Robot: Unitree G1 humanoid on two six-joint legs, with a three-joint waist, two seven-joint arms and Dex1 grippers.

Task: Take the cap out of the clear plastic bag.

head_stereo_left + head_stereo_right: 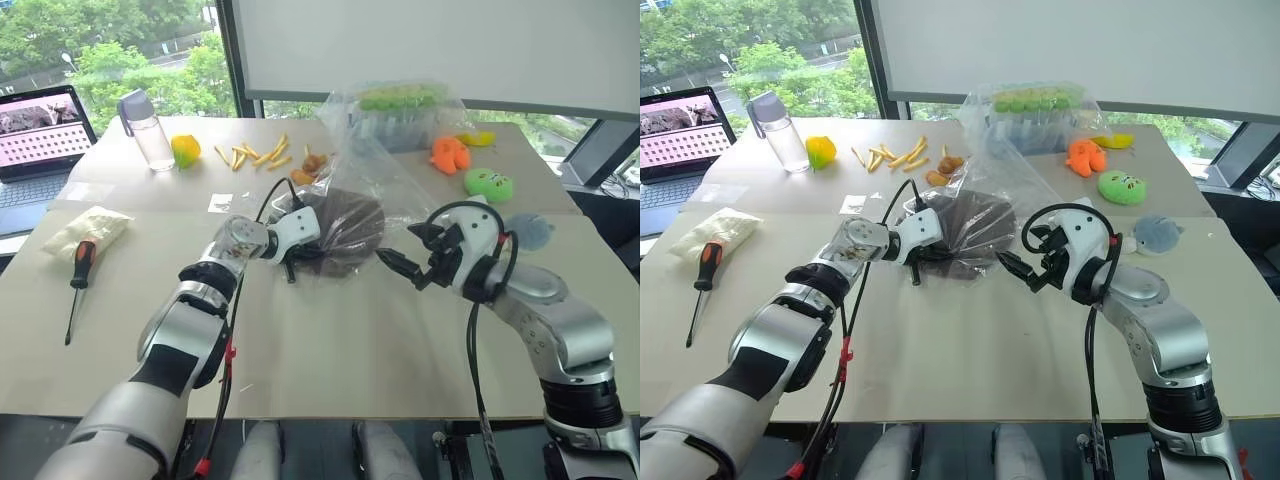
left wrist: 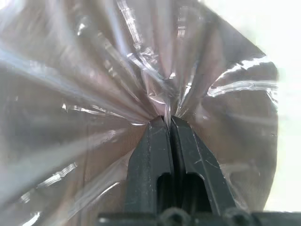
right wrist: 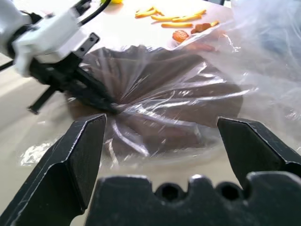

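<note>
Right gripper (image 1: 408, 262): black two-fingered claw, hanging wide apart, empty, just beside the bag's near edge.
Left gripper (image 2: 169, 123): black fingers pinching shut on a gathered pleat of film.
Thin, crinkly clear plastic bag (image 3: 197, 94): lying mid-table; light, slippery, likely tearing if yanked.
Soft dark brown fabric cap (image 1: 975, 225): sitting inside; floppy, best gripped at its rim.

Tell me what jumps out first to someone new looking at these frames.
Mid-table, the left gripper has its fingers shut on a gathered pleat of the clear plastic bag, with the brown cap still inside it. Facing it from the robot's right, the right gripper hangs just short of the bag with fingers spread wide. Beyond them sit bright distractions: the orange plush and green plush at the far right.
</note>
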